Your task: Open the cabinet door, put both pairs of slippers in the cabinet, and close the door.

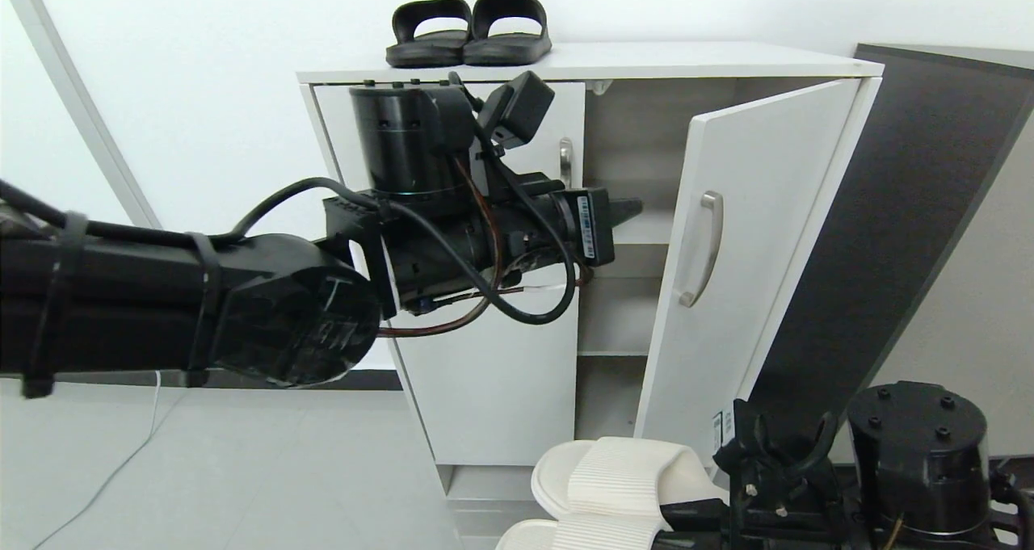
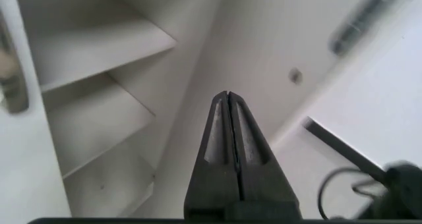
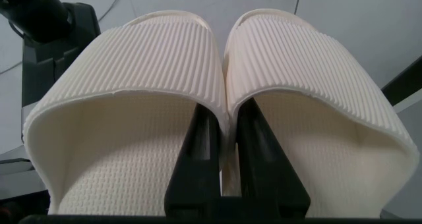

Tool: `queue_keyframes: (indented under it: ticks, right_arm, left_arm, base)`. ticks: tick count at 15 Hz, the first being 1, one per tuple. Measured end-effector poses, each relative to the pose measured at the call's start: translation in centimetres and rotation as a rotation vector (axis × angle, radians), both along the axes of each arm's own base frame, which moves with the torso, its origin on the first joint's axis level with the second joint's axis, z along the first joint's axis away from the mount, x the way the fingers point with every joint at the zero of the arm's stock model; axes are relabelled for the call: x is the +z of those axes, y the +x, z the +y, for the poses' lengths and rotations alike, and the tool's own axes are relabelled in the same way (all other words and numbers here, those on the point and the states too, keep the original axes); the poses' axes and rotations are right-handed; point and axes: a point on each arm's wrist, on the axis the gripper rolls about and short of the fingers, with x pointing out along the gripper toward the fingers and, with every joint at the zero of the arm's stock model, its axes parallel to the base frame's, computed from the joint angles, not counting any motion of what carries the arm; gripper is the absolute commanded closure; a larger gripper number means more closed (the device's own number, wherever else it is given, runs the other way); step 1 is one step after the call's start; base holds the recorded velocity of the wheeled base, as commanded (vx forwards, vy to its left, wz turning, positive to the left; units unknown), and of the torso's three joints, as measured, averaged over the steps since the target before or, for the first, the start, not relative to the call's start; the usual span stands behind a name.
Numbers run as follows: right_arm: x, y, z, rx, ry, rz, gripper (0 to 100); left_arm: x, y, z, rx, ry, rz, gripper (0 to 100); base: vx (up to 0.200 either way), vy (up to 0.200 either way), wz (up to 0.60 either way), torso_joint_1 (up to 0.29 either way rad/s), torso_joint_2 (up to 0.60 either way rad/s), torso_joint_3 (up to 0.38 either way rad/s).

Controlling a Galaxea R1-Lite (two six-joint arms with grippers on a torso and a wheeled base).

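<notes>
The white cabinet (image 1: 727, 59) stands with its right door (image 1: 751, 251) swung open and its left door (image 1: 485, 372) closed. Bare shelves (image 1: 638, 231) show inside. A pair of black slippers (image 1: 468, 29) rests on the cabinet top. My left gripper (image 1: 626, 208) is at the mouth of the open compartment at the upper shelf's height, shut and empty (image 2: 228, 118), pointing right, toward the open door. Low in front of the cabinet, my right gripper (image 3: 225, 138) is shut on the pair of white ribbed slippers (image 1: 614, 477), a finger inside each, pinching their inner walls (image 3: 224, 66) together.
Another cabinet with a dark grey side stands right of the open door. The door's metal handle (image 1: 701, 247) sticks out toward me. A thin white cable (image 1: 105, 477) runs across the grey floor on the left, where there is free room.
</notes>
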Motion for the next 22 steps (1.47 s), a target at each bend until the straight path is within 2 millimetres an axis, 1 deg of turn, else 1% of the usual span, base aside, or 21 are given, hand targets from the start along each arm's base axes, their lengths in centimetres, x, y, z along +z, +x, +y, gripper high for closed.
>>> queue_keyframes:
  ticks: [3, 5, 7, 9, 11, 13, 14, 15, 16, 18, 19, 21, 22]
  right_arm:
    - [0.0, 0.0, 0.0, 0.002, -0.002, 0.001, 100]
    - [-0.1, -0.1, 0.1, 0.008, -0.003, 0.003, 100]
    - [-0.2, -0.2, 0.2, 0.012, -0.009, 0.007, 100]
    - [-0.4, -0.3, 0.3, 0.017, -0.012, 0.011, 100]
    - [-0.5, -0.4, 0.4, 0.023, -0.017, 0.015, 100]
    - [-0.6, -0.4, 0.4, 0.025, -0.019, 0.016, 100]
    - [-0.7, -0.5, 0.4, 0.024, -0.022, 0.018, 100]
    - [-0.6, -0.5, 0.5, 0.026, -0.019, 0.016, 100]
    - [-0.6, -0.3, 0.5, 0.020, -0.019, 0.017, 100]
    - [-0.6, 0.1, 0.7, -0.003, -0.018, 0.015, 100]
    - [-0.5, 0.6, 0.7, -0.025, -0.016, 0.011, 100]
    - [-0.2, 1.8, 0.7, -0.080, 0.001, 0.019, 100]
    - [0.1, 2.6, 0.8, -0.143, 0.018, 0.031, 100]
  left_arm:
    - [-0.3, 1.8, -1.5, 0.000, -0.026, 0.017, 100]
    - [-0.7, 2.5, -2.4, -0.003, -0.027, 0.018, 100]
    - [-1.2, 2.6, -3.2, -0.012, -0.022, 0.025, 100]
    - [-1.4, 2.1, -4.0, -0.030, -0.019, 0.026, 100]
    - [-1.5, 0.0, -5.5, -0.094, -0.010, 0.030, 100]
    - [-0.8, -1.6, -6.6, -0.142, -0.045, -0.008, 100]
    - [-0.7, -1.6, -6.5, -0.137, -0.061, -0.022, 100]
    - [-0.6, -1.1, -6.1, -0.110, -0.073, -0.032, 100]
    - [-0.5, 0.0, -5.1, -0.055, -0.085, -0.041, 100]
    - [-0.2, 2.0, -2.4, 0.080, -0.099, -0.053, 100]
    - [0.2, 2.4, -0.9, 0.147, -0.105, -0.058, 100]
    - [0.7, 2.0, 2.3, 0.281, -0.073, -0.072, 100]
    - [0.8, 1.3, 4.0, 0.345, -0.047, -0.080, 100]
  base:
    - [0.000, 0.000, 0.00, 0.000, 0.00, 0.000]
    - [-0.200, 0.000, 0.00, 0.000, 0.00, 0.000]
    - [-0.200, 0.000, 0.00, 0.015, 0.00, -0.002]
    - [-0.200, 0.000, 0.00, -0.005, 0.00, 0.005]
    - [-0.200, 0.000, 0.00, 0.002, 0.00, 0.005]
    - [0.000, 0.000, 0.00, 0.000, 0.00, 0.000]
    - [0.000, 0.000, 0.00, 0.000, 0.00, 0.000]
    - [0.000, 0.000, 0.00, 0.000, 0.00, 0.000]
    - [0.000, 0.000, 0.00, 0.000, 0.00, 0.000]
    - [0.000, 0.000, 0.00, 0.000, 0.00, 0.000]
    - [0.000, 0.000, 0.00, 0.000, 0.00, 0.000]
    - [0.000, 0.000, 0.00, 0.000, 0.00, 0.000]
    - [0.000, 0.000, 0.00, 0.000, 0.00, 0.000]
